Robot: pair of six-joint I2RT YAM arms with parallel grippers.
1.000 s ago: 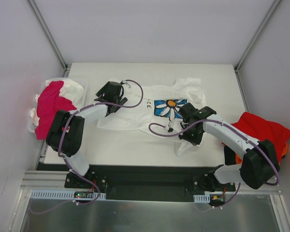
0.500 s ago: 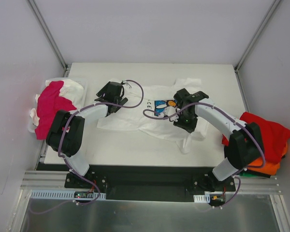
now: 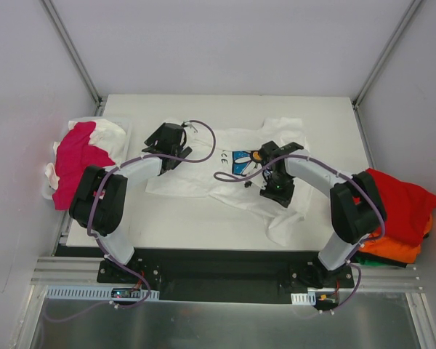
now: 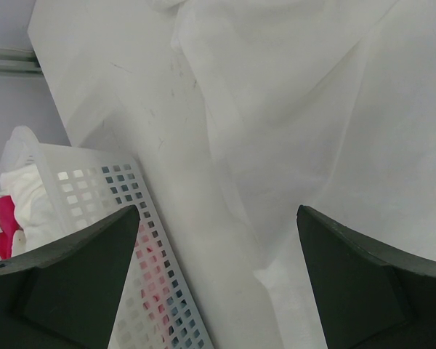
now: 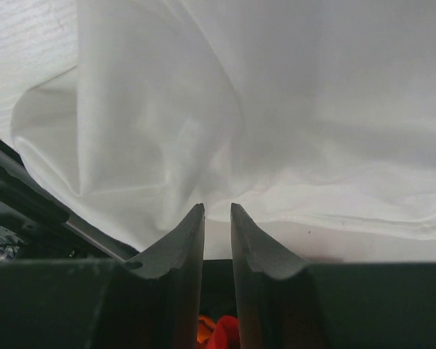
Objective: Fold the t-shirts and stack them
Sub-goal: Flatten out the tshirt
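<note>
The white cloth t-shirt with the blue daisy print (image 3: 200, 174) lies rumpled on the flat white table (image 3: 203, 229). It spreads from under the left gripper (image 4: 216, 211) across to the right gripper (image 5: 216, 209), so the step in hand looks like smoothing it flat before any fold. On the right gripper's outer side sits the heap of red and orange tees (image 3: 396, 196). On the left gripper's outer side, the white perforated plastic basket (image 4: 123, 182) holds a magenta-pink tee (image 3: 76, 156) and a bundle of white cloth (image 3: 109, 132). The left gripper hovers with its jaws spread wide and nothing between them, plain white fabric directly below. The right gripper's jaws stand a narrow slit apart, with no cloth seen in the gap, and a raised ridge of fabric (image 5: 131, 145) stands just beyond its fingertips. To do this well, I judge the right gripper should lower onto a single layer at that ridge's edge, pinch only that, and draw it away from the left gripper. Meanwhile the left one should come down and pin its side, so the shirt stretches instead of sliding. Pinching two layers would likely drag the wrinkle along.
</note>
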